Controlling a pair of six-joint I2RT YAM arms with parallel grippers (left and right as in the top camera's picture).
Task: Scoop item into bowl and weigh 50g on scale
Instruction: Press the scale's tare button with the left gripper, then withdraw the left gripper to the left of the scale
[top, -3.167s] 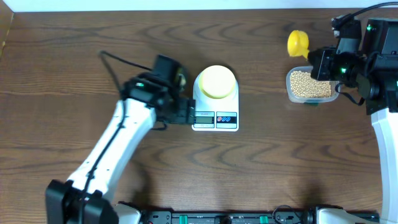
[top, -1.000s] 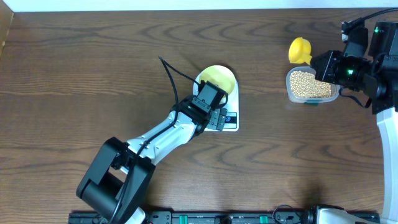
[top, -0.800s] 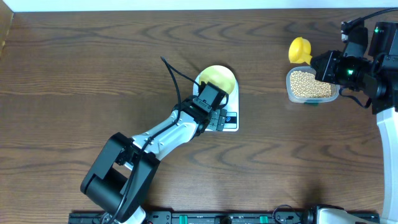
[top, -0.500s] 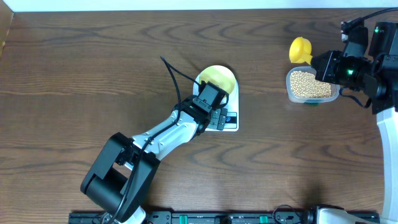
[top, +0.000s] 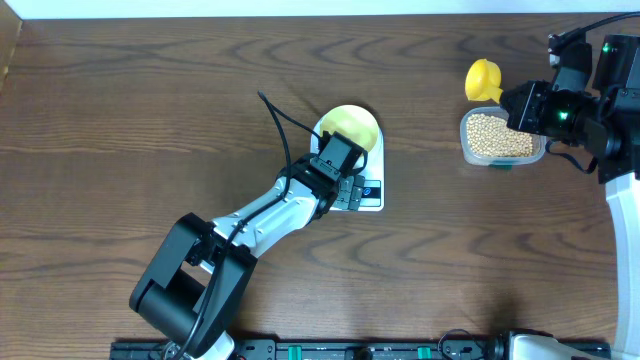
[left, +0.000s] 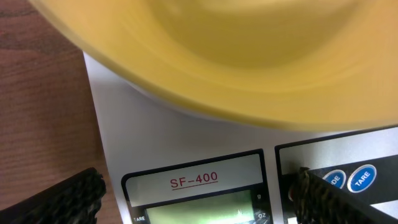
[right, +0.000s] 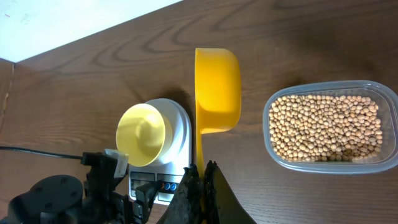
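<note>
Left pincer (top: 348, 190) has swung over the front edge of the scale (top: 373, 197), frame centre, spread wide, empty; bowl (top: 358, 122) sits atop. Right pincer (right: 203, 180) clamps scoop (right: 217, 81) beside the beans (top: 498, 133), upper right.

White arm links (top: 265, 215), black joints (top: 335, 158), black cable (top: 278, 125)

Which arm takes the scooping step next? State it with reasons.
Right. The right gripper grips the yellow scoop by its handle, beside the tub of beans. The left gripper is open and empty at the scale, far from the tub.
</note>
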